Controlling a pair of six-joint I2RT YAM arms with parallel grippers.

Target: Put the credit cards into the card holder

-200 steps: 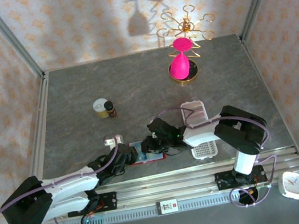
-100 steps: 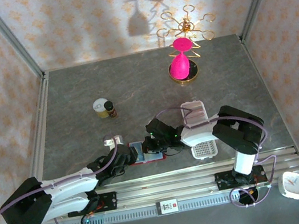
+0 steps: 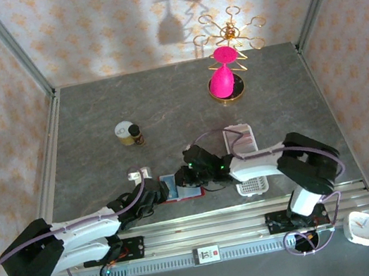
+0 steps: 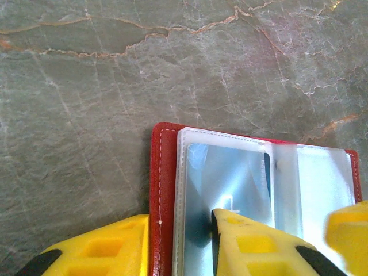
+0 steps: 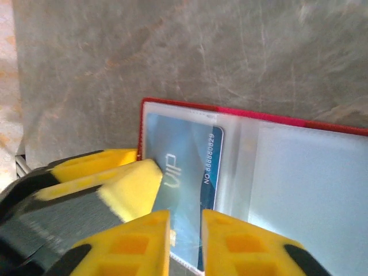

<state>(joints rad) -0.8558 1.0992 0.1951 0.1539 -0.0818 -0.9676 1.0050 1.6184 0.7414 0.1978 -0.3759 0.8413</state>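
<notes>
**Blue card lined up dead ahead of the right claw**

The red card holder [image 4: 161,190] is lying open on the tabletop [image 4: 172,57], close in between the 2 arms. The blue VIP card [image 5: 184,167] is sitting in its left-hand clear sleeve [image 4: 181,195], with its long axis pointing straight away from the right claw [image 5: 185,223]. That claw is hovering over the card's near end, fingers almost together. Nipping it or just nudging? I can't tell. The left claw [image 4: 179,223] is standing parted, straddling the holder's left cover edge and seemingly steadying it. Any push should be running across that long axis, and the right arm looks best placed for it.
</notes>
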